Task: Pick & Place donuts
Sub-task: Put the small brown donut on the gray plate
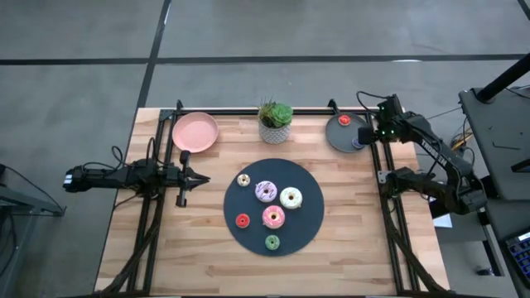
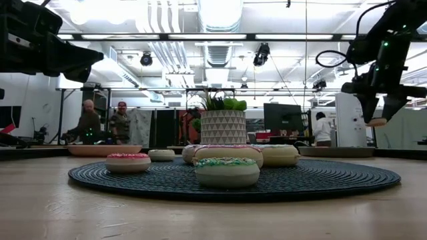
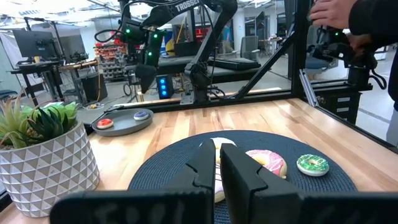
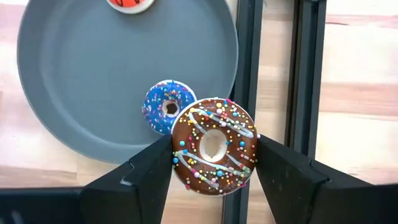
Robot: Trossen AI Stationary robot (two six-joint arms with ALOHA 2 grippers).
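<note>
High view: dark round mat (image 1: 306, 228) at table centre w/ six donuts on it: cream one (image 1: 243, 180) at 10 o'clock, purple-white (image 1: 266, 191) near the middle, white (image 1: 291, 198) at 3, pink (image 1: 273, 217) just below centre, red (image 1: 243, 221) at 8, green (image 1: 272, 242) at 6. Pink plate (image 1: 195, 132) sits at 11 o'clock of the mat, potted plant (image 1: 275, 123) at 12, grey plate (image 1: 341, 135) at 1, w/ a red donut (image 1: 344, 121) on it. Left gripper (image 1: 201, 178) is at 9 o'clock of the mat, fingers together, holding nothing. Right gripper (image 1: 364, 135) is above the grey plate's edge.

Low view: right gripper (image 2: 379, 115) hangs high, brown donut (image 2: 377, 122) between its fingers.

Left wrist view: left gripper (image 3: 219, 167) closed, mat beyond it.

Right wrist view: right gripper (image 4: 214, 163) clamped on the brown sprinkled donut (image 4: 214, 146), above the plate rim; blue donut (image 4: 168, 107) lies on the grey plate (image 4: 87, 81).
</note>
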